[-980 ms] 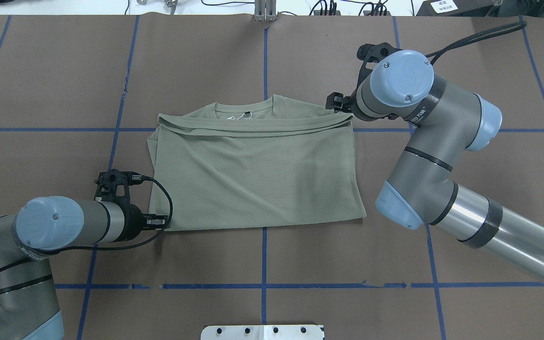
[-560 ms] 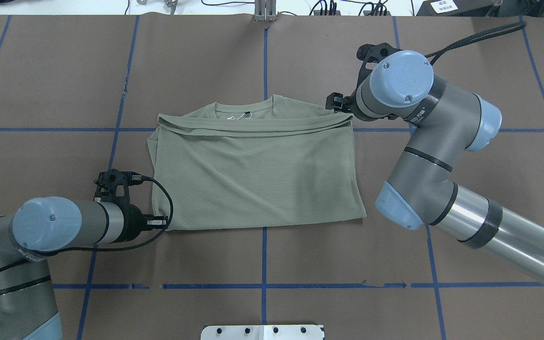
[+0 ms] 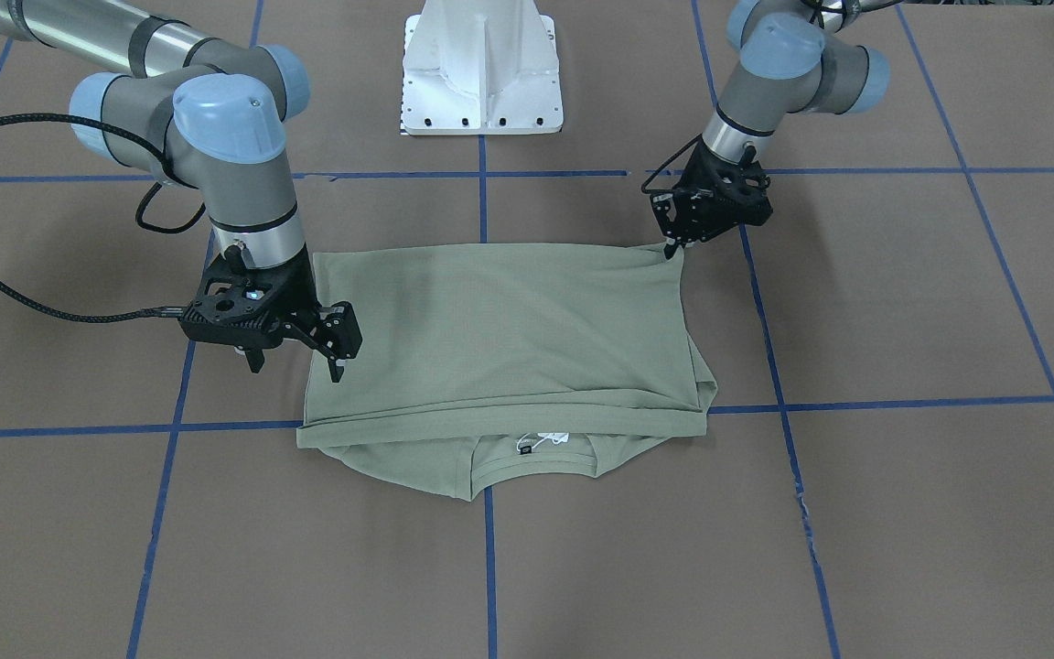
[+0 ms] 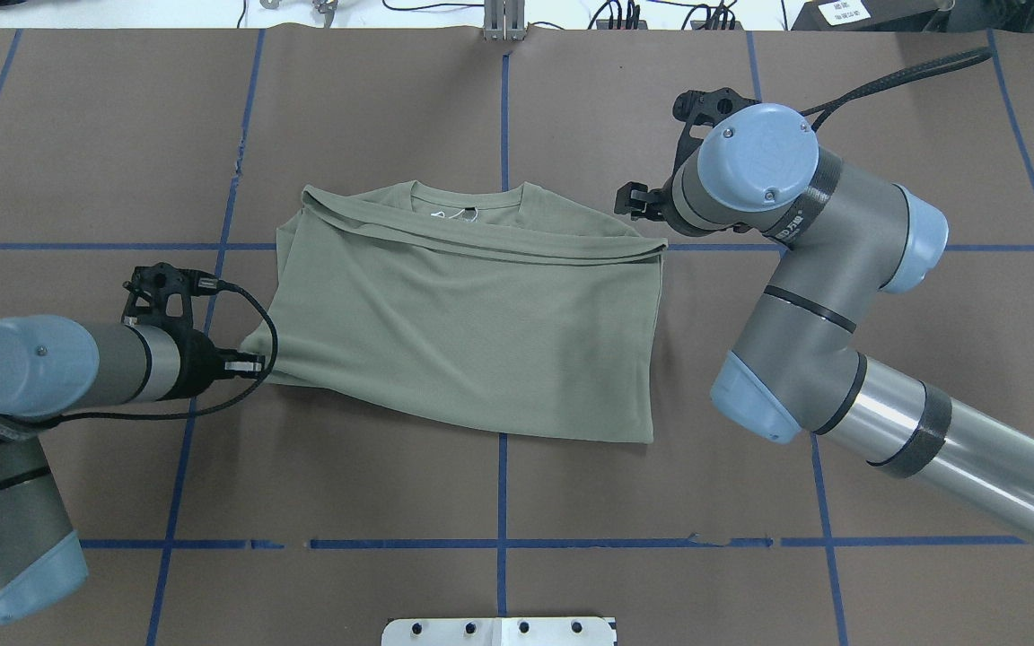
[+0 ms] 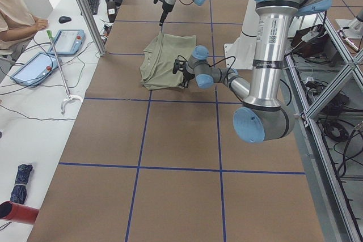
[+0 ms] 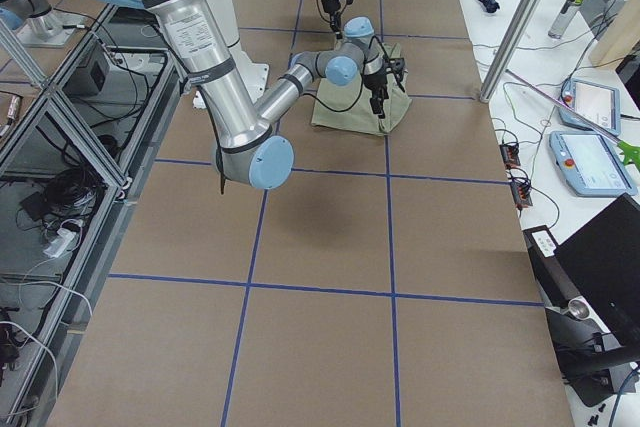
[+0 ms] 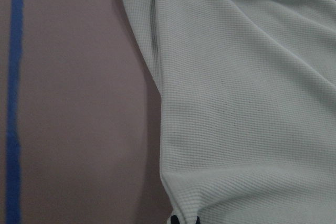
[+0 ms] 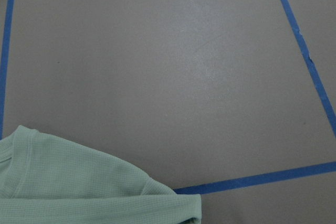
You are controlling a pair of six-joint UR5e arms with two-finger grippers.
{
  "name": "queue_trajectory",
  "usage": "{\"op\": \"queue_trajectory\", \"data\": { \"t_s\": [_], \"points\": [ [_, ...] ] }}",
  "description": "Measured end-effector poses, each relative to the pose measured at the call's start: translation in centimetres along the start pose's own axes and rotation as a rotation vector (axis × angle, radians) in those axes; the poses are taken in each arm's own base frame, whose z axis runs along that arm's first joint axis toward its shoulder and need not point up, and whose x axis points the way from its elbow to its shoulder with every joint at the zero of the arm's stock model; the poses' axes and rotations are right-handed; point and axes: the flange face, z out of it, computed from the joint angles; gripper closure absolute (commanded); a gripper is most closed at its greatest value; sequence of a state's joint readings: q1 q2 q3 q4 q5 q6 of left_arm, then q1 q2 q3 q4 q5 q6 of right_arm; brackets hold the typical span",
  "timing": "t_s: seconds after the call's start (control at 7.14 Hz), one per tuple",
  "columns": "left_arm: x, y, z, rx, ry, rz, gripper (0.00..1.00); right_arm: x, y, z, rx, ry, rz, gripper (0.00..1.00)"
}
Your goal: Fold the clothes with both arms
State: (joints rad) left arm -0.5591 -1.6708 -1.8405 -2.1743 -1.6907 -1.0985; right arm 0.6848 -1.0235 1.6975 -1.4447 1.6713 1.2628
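The sage-green shirt (image 4: 481,314) lies folded on the brown table cover, collar and white tag at the far edge (image 3: 541,444). My left gripper (image 4: 252,363) is shut on the shirt's near-left corner, also seen pinched in the front view (image 3: 673,247). The left wrist view shows the cloth (image 7: 252,103) running into its fingertips (image 7: 173,219). My right gripper (image 3: 296,368) hovers open at the shirt's right edge near the far corner, holding nothing. Its wrist view shows only the shirt's collar edge (image 8: 79,182) and bare table.
Blue tape lines (image 4: 503,484) grid the brown cover. The white pedestal base (image 3: 481,64) stands at the robot's side of the table. A person (image 5: 17,4) sits at a side desk with tablets (image 5: 68,41).
My left gripper has moved left and farther from the robot, dragging the near-left corner with it, so the shirt's near edge now slants. The right gripper barely shifted.
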Motion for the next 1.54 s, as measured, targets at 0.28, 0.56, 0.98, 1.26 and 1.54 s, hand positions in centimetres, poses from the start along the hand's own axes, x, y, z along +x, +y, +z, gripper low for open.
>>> {"op": "queue_trajectory", "data": {
  "t_s": [0.28,0.56,0.98,1.26,1.54],
  "points": [
    [-5.5,-6.8,1.9,0.069,-0.107,0.081,1.00,-0.2,0.4,0.0,-0.003,-0.004,-0.004,0.00],
    [-6.4,-16.1,6.6,0.125,-0.187,0.098,1.00,-0.6,0.7,-0.3,-0.007,-0.014,-0.007,0.00],
    [-10.3,-28.2,11.3,0.228,-0.279,0.162,0.84,-0.9,1.1,-1.3,-0.006,-0.032,-0.008,0.00],
    [-11.8,-30.2,10.7,0.244,-0.296,0.197,0.00,-1.7,1.8,-1.5,-0.010,-0.047,-0.011,0.00],
    [-10.4,-29.9,8.7,0.257,-0.232,0.233,0.00,-4.2,3.8,-1.8,-0.021,-0.075,-0.008,0.06]
  ]
}}
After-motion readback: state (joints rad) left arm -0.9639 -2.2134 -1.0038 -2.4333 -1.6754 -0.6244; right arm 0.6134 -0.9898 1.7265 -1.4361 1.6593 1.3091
